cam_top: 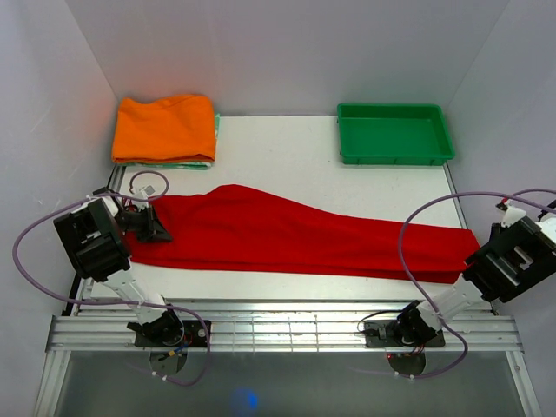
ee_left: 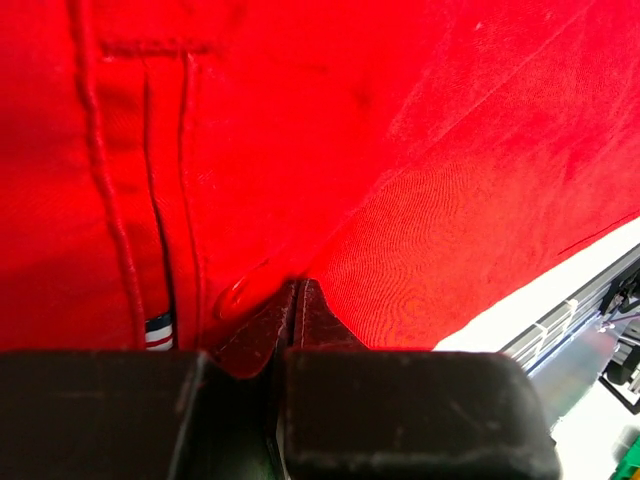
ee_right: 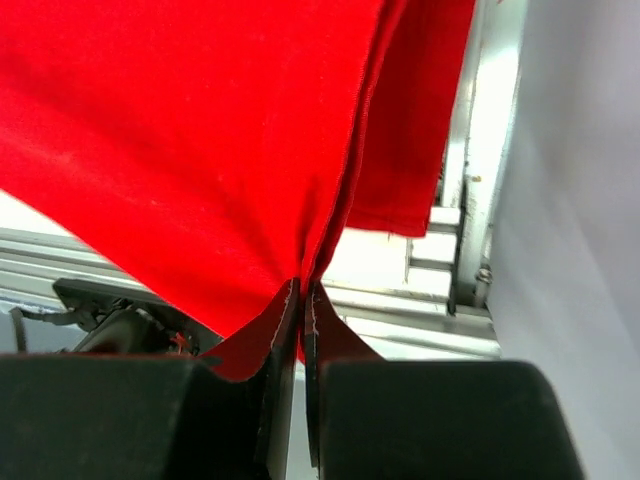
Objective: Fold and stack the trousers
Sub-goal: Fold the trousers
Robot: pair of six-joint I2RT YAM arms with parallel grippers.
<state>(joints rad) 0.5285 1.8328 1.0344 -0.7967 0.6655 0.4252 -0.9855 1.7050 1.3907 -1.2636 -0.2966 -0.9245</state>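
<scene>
The red trousers (cam_top: 287,230) lie stretched full length across the table, waist end at the left and leg ends at the right. My left gripper (cam_top: 155,228) sits at the waist end. In the left wrist view its jaws (ee_left: 297,287) are pressed together on a fold of red cloth (ee_left: 400,200) beside a seam and a small striped label (ee_left: 159,330). At the far right, my right gripper (ee_right: 302,287) is shut on the leg hem (ee_right: 340,200), and the cloth hangs up from its tips. The table's white surface (cam_top: 287,148) shows behind the trousers.
A folded orange garment (cam_top: 165,128) rests on the back left corner, on top of a pale green folded item (cam_top: 208,162). A green tray (cam_top: 395,159) stands at the back right. White walls close in both sides. The metal rail (cam_top: 287,330) runs along the near edge.
</scene>
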